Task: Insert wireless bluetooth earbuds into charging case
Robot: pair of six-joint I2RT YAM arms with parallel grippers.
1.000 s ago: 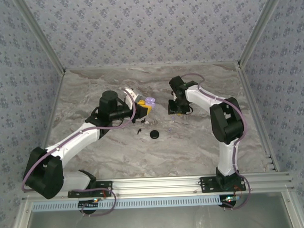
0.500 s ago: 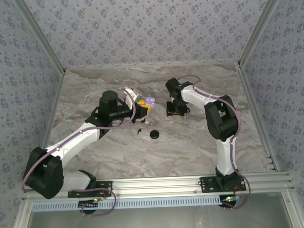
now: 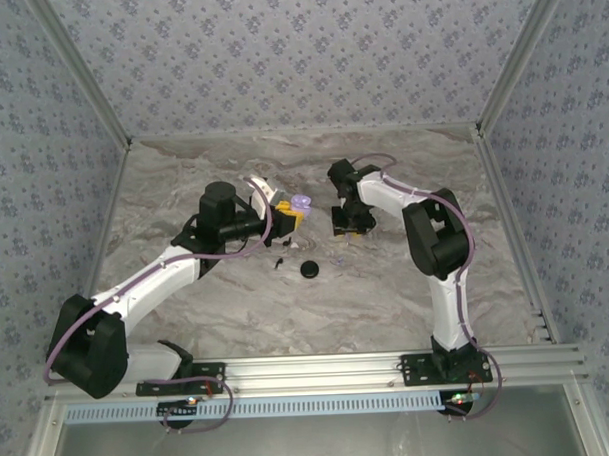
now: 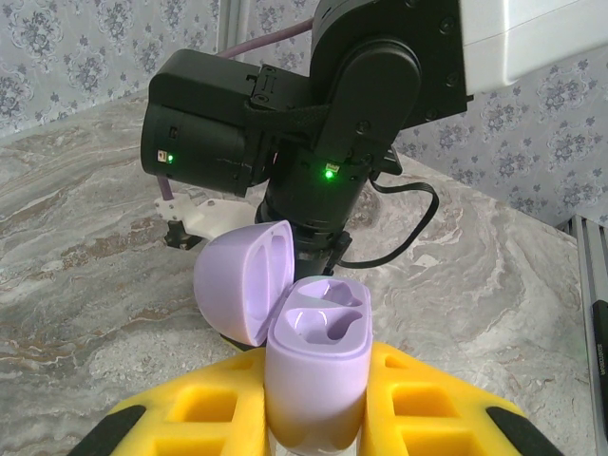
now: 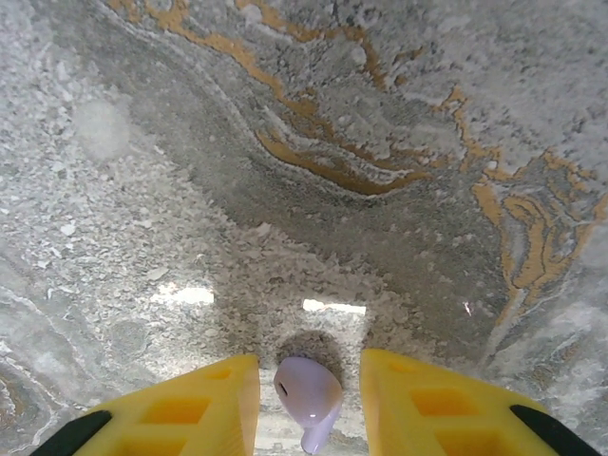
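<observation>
The lilac earbud (image 5: 307, 389) looked tiny, light, hard and glossy, likely to squirt out of a pinch, so the rounded bud seemed a better hold than the thin stem. It lay on the table (image 5: 380, 114) between the fingers of the right gripper (image 5: 310, 375), which stood apart and touched neither side. The left gripper (image 3: 289, 217) was clamped on the case (image 4: 318, 351), lid swung back, both sockets empty.
</observation>
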